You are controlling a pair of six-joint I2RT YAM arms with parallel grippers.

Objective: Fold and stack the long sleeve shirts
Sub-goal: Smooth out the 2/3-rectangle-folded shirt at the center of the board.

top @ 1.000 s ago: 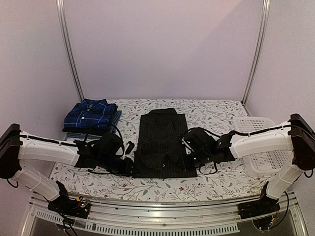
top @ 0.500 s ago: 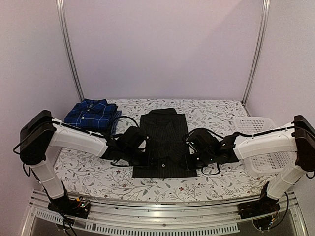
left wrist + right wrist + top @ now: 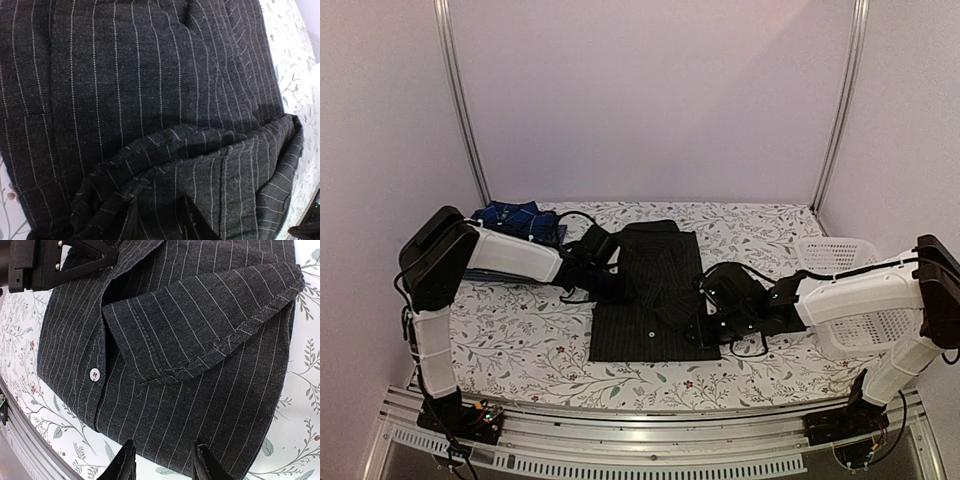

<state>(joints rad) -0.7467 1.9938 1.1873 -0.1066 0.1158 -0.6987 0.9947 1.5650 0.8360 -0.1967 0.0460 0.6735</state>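
The black pinstriped shirt (image 3: 655, 300) lies flat mid-table, collar at the far end. A plaid shirt (image 3: 510, 213) sits folded at the back left, partly behind my left arm. My left gripper (image 3: 620, 283) hovers over the black shirt's left side. In the left wrist view its dark fingertips (image 3: 129, 226) stand apart over a raised fold of pinstriped cloth (image 3: 200, 150), gripping nothing that I can see. My right gripper (image 3: 702, 325) rests at the shirt's near right edge, open (image 3: 164, 462), nothing between its fingers. Ahead of it lie a folded-over flap (image 3: 200, 320) and a white button (image 3: 93, 373).
A white mesh basket (image 3: 840, 255) stands at the right edge behind my right arm. The table wears a floral cloth (image 3: 520, 350). Metal frame posts rise at the back corners, and a rail (image 3: 640, 425) runs along the near edge.
My left arm swung from the shirt's near left corner up and inward over its left side. The right gripper stayed put and its fingers spread.
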